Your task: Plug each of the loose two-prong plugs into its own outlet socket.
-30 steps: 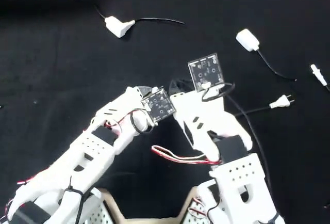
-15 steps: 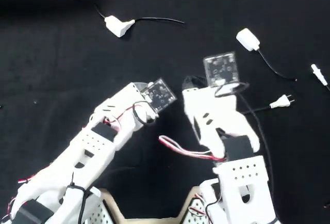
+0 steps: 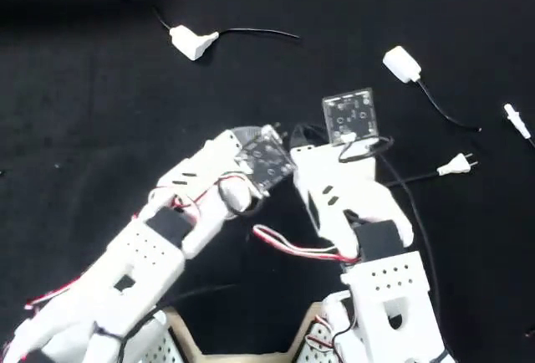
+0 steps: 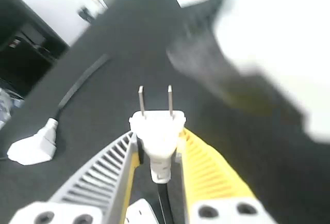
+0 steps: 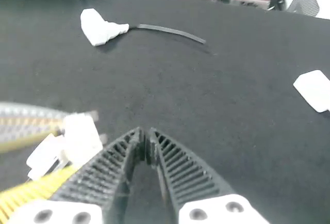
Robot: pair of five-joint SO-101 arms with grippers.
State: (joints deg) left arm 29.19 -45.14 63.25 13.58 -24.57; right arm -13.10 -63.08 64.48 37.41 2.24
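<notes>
Nudged closer to its neighbour, left gripper (image 4: 157, 134) clamps the two-prong plug (image 4: 157, 125) lengthwise between its fingers, prongs pointing past the fingertips. Right gripper (image 5: 145, 135) has its fingers drawn together at the tips.

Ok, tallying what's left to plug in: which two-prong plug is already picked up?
The white plug clamped in the left gripper, prongs pointing outward; the loose plug lies flat on the table.

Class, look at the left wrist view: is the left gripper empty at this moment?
No: the left gripper is clamped on a white plug, whose two prongs point away from it.
</notes>
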